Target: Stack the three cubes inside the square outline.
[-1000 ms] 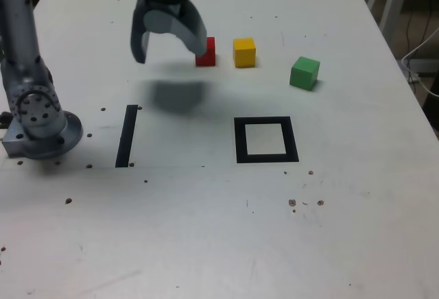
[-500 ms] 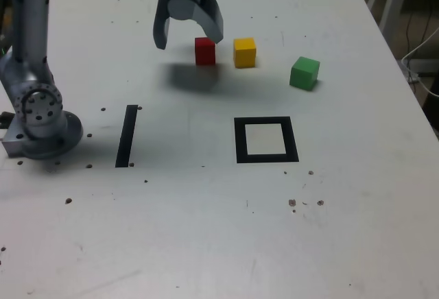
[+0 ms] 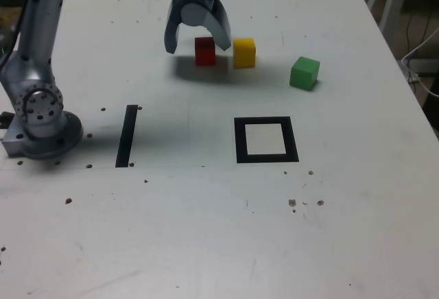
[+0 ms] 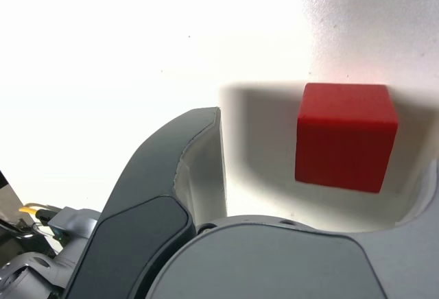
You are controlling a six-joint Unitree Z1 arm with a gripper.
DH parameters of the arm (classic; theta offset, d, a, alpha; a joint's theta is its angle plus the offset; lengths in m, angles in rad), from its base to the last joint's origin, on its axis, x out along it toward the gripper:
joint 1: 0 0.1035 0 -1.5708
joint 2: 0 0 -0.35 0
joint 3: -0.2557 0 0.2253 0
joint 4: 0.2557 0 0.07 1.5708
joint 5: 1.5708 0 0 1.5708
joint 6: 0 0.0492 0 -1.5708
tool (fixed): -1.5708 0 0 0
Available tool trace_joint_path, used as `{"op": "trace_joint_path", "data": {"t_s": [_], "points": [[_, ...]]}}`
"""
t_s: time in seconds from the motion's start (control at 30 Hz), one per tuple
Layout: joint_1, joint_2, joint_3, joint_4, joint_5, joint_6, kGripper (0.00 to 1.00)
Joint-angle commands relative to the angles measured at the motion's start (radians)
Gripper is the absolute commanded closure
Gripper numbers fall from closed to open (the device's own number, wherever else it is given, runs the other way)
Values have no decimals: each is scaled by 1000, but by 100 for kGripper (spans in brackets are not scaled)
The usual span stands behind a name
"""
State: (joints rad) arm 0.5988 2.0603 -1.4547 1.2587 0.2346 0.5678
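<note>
Wide open, the claw (image 3: 199,46) hovers by the red cube (image 3: 205,51) — yellow cube (image 3: 244,53) just beside it, green cube (image 3: 304,73) farther right in the exterior view — all outside the square outline (image 3: 266,159)!

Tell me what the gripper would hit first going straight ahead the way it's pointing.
Most likely the red cube, which shows between the open fingers of the gripper, or the table just beside it; the remaining depth is unclear.
</note>
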Motion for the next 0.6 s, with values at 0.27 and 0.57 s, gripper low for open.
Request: {"op": "trace_joint_path", "data": {"t_s": [0.27,0.57], "points": [[11,39,-29,15,6,13,5],[25,59,-49,38,4,31,16]]}}
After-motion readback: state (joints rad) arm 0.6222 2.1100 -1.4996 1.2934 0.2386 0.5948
